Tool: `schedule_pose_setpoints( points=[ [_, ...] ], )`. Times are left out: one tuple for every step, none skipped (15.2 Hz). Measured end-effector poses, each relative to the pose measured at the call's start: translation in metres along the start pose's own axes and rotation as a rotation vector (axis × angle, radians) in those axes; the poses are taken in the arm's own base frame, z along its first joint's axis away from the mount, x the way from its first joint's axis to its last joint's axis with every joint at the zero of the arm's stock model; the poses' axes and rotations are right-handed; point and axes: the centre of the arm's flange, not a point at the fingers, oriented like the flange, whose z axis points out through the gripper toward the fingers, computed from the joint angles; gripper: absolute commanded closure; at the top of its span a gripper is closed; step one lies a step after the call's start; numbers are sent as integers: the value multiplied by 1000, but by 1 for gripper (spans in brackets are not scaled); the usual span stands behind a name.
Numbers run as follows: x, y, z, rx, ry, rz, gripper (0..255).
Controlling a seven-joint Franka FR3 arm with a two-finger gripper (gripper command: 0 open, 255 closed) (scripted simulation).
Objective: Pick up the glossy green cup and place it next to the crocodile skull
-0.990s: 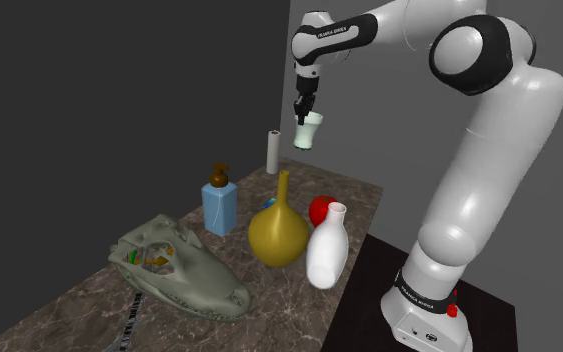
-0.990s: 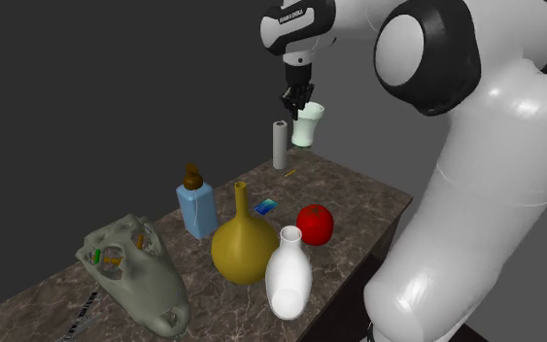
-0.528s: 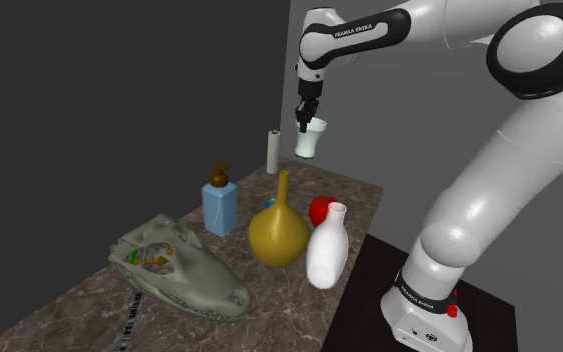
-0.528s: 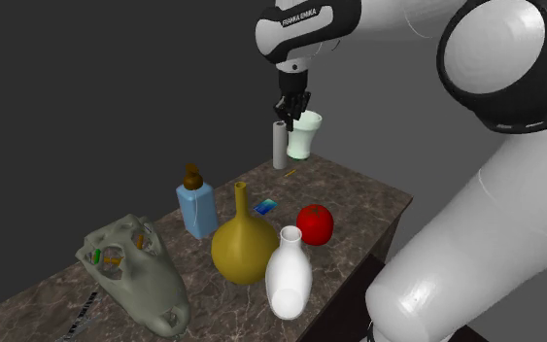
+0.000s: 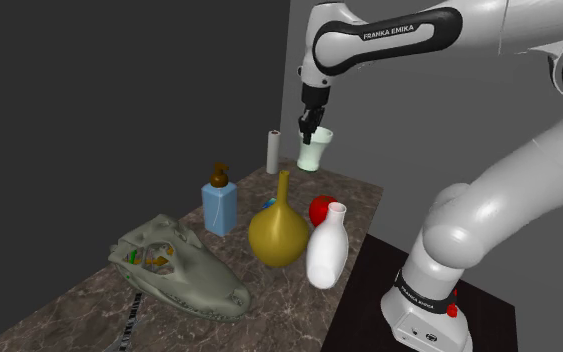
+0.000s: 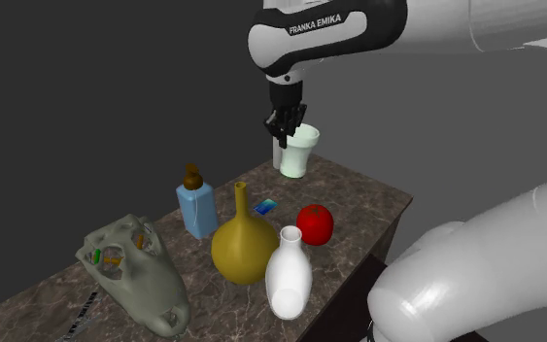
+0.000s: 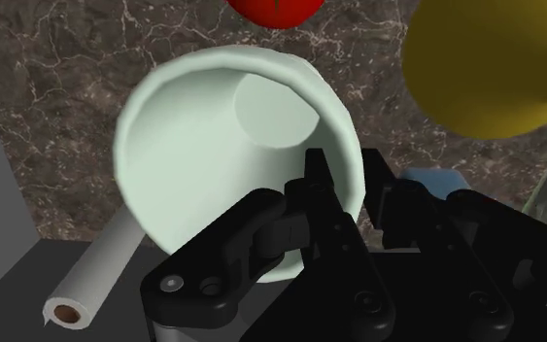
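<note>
Cup (image 5: 315,152): pale green, pinched by its rim in the pincer (image 5: 309,128) and hanging just below it. Over the last second it has dropped lower, now just above the table's (image 5: 361,196) far end, beside the white tube (image 5: 273,152). Skull (image 5: 177,268) lies well away from the pincer at the opposite end, so the carry looks barely begun. Table is dark veined marble; walls are plain grey.

My arm (image 5: 514,190) is glossy white, built of fat rounded links with black joints. One black band (image 5: 394,32) bears white FRANKA EMIKA lettering. My gripper (image 5: 309,128) is all black; a red dot (image 5: 452,311) marks my base.
</note>
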Motion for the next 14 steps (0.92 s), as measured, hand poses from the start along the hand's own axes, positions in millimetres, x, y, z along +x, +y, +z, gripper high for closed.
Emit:
schedule_pose_setpoints(
  points=[
    [-5,-11,-1,0,0,0,255],
    [-11,-21,-4,0,0,0,255],
    [-19,-33,-4,0,0,0,255],
    [-30,-45,-4,0,0,0,255],
    [-33,-54,-7,0,0,0,255],
    [-40,-64,-8,0,0,1,255],
    [-49,-79,-10,0,0,0,255],
    [-55,-91,-10,0,0,0,255],
    [-59,-103,-13,-1,0,0,255],
    [-67,-114,-13,-1,0,0,255],
    [-73,-124,-14,0,0,0,255],
    [-82,-135,-18,0,0,0,255],
    [-89,-147,-20,-1,0,0,255],
    [-96,-157,-19,-1,0,0,255]
  ],
)
